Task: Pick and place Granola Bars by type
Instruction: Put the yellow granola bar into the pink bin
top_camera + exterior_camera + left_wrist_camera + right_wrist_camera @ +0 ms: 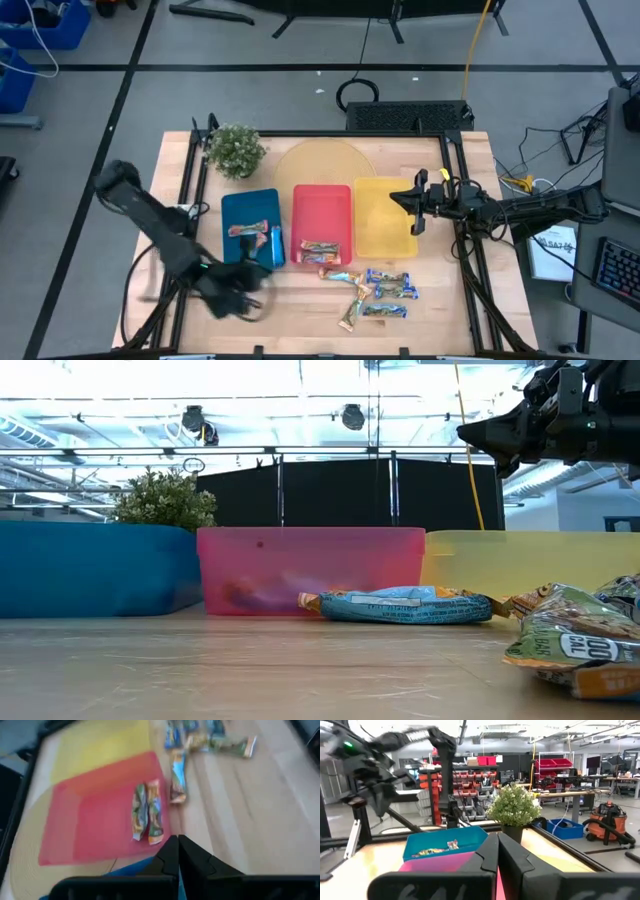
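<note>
Several loose granola bars (375, 292) lie on the wood near the table's near edge, blue-white and golden-brown ones; the low view shows a blue-white bar (405, 605) flat in front of the red tray. Two reddish-green bars (147, 812) lie in the red tray (322, 215), and a few bars (255, 233) lie in the blue tray (248, 207). The yellow tray (383, 228) holds nothing that I can see. My left gripper (238, 295) is shut, just near of the blue tray, holding nothing I can see. My right gripper (415, 208) is shut, raised over the yellow tray's right edge.
A small potted plant (236, 150) stands at the table's far left corner, behind the blue tray. A round woven mat (320, 162) lies under the far ends of the trays. Bare wood lies to the right of the loose bars.
</note>
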### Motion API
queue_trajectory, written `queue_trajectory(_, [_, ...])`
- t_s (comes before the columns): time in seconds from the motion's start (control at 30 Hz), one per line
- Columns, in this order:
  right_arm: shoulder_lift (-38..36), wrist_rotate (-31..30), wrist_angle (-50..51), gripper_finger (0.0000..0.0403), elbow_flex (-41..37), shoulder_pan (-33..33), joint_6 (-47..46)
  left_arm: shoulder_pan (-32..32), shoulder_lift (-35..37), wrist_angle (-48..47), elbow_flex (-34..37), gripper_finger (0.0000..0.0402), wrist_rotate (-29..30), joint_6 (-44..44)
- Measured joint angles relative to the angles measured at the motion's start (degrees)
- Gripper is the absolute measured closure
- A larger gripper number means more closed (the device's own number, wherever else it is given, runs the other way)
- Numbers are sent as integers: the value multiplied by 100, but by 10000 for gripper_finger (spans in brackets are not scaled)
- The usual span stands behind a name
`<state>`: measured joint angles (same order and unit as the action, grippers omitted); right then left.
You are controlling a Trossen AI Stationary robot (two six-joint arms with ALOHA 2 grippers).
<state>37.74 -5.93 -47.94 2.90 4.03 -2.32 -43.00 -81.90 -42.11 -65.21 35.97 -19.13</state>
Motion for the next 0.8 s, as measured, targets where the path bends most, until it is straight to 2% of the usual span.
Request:
queue_trajectory(0.07, [12,11,-14,403,0,0,-23,-234,603,178,546,385,336,-214])
queue_trajectory(0.17, [20,13,-95,403,0,0,-14,-488,1538,955,1542,396,656,-418])
queue_trajectory(0.27, [24,115,-183,403,70,-36,8,-497,2423,1776,2559,393,862,-597])
queue_trajectory(0.37, [98,168,326,403,424,-262,124,-414,3133,2246,3470,394,994,-552])
queue_trajectory(0.47, [177,121,1293,403,1163,-621,462,-462,3777,2970,4150,397,1408,-220])
queue_trajectory(0.57, [439,-280,2972,403,2052,-1093,641,-525,4304,3712,4743,392,1691,338])
queue_trajectory(0.67, [1007,-854,4577,403,2971,-1733,651,-507,4752,4157,5128,397,1644,663])
queue_trajectory(0.8, [2154,-1603,5356,403,3790,-2608,764,-505,5122,4432,5439,387,1641,665])
